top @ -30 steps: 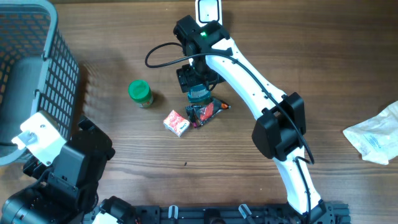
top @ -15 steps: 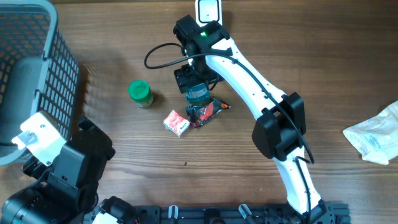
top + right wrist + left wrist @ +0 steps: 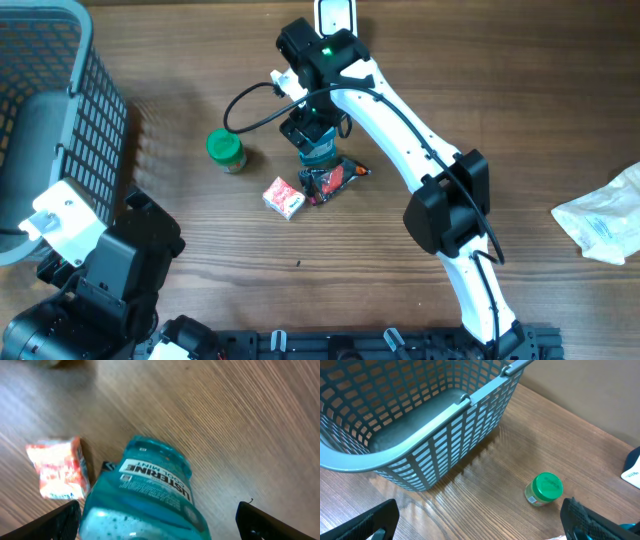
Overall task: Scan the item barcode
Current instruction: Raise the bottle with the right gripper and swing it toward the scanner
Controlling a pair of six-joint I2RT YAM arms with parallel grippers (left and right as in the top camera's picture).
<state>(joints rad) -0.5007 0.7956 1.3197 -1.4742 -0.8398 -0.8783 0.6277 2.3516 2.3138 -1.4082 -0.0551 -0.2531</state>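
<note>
One teal mouthwash bottle [image 3: 320, 153] sits upper-centre on the desk [image 3: 230, 250], the right gripper [image 3: 157, 510] spread wide around it. Rigid, slick and likely liquid-heavy, it probably wants a firm mid-body squeeze.

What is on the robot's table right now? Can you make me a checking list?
Surface: wooden table, no spills seen.
Job's things: bottle of blue mouthwash, under the right gripper.
Clutter: green-lidded jar; red-and-white packet; dark wrapper by the bottle; crumpled white bag far right.
Grippers: left gripper open, empty; right gripper open, fingers wide of the bottle.
Cables: black cable loops off the right wrist, above the jar.
Surroundings: basket at the left; white device at the far edge.
</note>
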